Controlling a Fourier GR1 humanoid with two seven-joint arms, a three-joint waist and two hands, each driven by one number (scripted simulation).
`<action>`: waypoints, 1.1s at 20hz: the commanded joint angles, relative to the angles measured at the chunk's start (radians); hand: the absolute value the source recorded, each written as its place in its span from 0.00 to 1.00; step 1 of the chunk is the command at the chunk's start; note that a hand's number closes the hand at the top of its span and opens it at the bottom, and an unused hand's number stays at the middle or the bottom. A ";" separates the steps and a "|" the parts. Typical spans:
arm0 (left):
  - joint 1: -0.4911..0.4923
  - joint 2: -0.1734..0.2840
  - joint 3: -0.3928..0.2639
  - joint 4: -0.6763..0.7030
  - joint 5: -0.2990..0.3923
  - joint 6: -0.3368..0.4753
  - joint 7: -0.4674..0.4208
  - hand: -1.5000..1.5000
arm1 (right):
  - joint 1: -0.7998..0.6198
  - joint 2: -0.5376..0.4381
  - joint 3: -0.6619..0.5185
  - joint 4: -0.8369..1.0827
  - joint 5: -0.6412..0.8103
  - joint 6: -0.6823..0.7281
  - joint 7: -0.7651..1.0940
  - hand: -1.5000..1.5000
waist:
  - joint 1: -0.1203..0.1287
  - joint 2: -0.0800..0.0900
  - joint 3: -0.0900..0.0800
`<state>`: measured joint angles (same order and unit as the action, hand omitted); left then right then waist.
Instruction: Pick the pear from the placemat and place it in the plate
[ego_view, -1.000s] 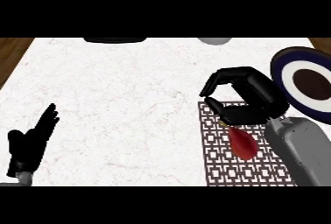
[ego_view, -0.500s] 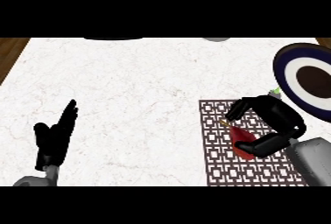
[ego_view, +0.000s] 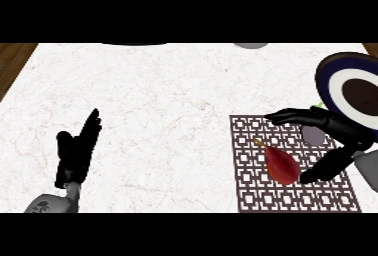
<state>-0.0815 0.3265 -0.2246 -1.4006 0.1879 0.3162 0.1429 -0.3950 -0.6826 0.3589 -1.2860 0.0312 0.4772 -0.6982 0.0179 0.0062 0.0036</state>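
On the white marbled desk (ego_view: 162, 100), a dark brown lattice-patterned rectangular placemat (ego_view: 295, 197), taken here as the landmark. Lying on the placemat, a little left of its centre, a dark red teardrop-shaped pear (ego_view: 282, 165) with a thin pale stem pointing up and left, toward the mat's far left corner. Arched over the placemat's right half, the black right hand (ego_view: 328, 131): fingers spread wide and curved, upper fingers stretched out above the pear over the mat's far edge, thumb (ego_view: 325, 167) angled down with its tip just beside the pear's lower right side, whether touching it or not cannot be told. Nothing held in that hand; the pear resting flat on the mat between fingers and thumb, not enclosed. Beyond the placemat's far right corner, partly cut by the view's right edge, a round plate (ego_view: 328, 82) with a dark blue rim, a white ring and a dark brown centre, well apart from the pear. Far to the left of the placemat, near the desk's near edge, the black left hand (ego_view: 77, 152), open with straight fingers pointing up, holding nothing. Along the desk's left side, a strip of brown wood (ego_view: 13, 62).
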 joint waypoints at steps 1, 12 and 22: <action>0.036 -0.005 0.001 -0.010 0.000 -0.011 -0.019 0.50 | -0.066 -0.077 0.025 0.024 0.155 0.012 -0.129 0.00 | 0.003 -0.004 -0.003; 0.017 -0.004 0.005 -0.038 -0.035 -0.006 0.034 0.50 | -0.244 -0.115 0.221 0.015 0.372 0.113 0.023 0.00 | -0.001 -0.006 -0.004; -0.004 -0.079 0.002 -0.026 -0.099 0.032 0.070 0.50 | -0.210 -0.010 0.263 0.094 0.528 0.072 -0.006 0.00 | -0.011 -0.005 -0.003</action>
<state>-0.0732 0.2790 -0.2053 -1.4094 0.1270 0.3171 0.1775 -0.6131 -0.7257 0.6094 -1.2263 0.5013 0.5060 -0.6356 0.0085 0.0010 -0.0002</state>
